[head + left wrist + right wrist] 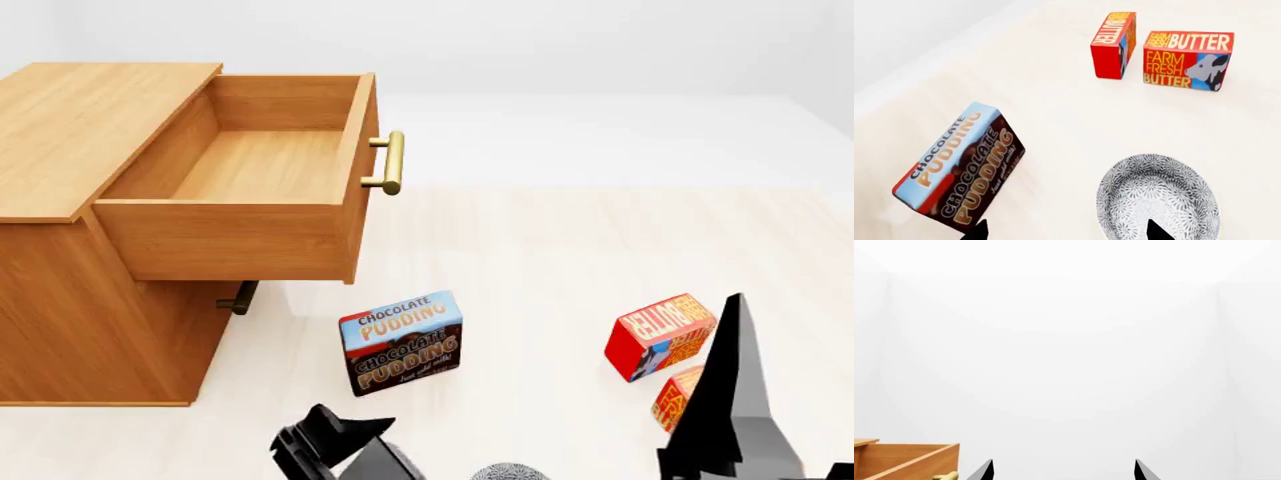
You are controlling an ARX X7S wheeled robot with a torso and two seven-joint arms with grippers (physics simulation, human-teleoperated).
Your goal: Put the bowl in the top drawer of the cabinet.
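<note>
The speckled grey-and-white bowl (1157, 200) stands upright and empty on the pale floor; in the head view only a sliver of the bowl (510, 472) shows at the bottom edge. My left gripper (1067, 232) is open just above it. One fingertip (1157, 231) is over the bowl's inside and the other is by the pudding box. The cabinet (80, 300) stands at the left with its top drawer (254, 165) pulled out and empty. My right gripper (1064, 471) is open, raised and holds nothing.
A chocolate pudding box (961, 167) stands close beside the bowl. Two red butter boxes (1114, 45) (1187, 60) lie further off. The lower drawer's handle (243, 298) shows under the open drawer. The right arm (727, 400) rises at the head view's right.
</note>
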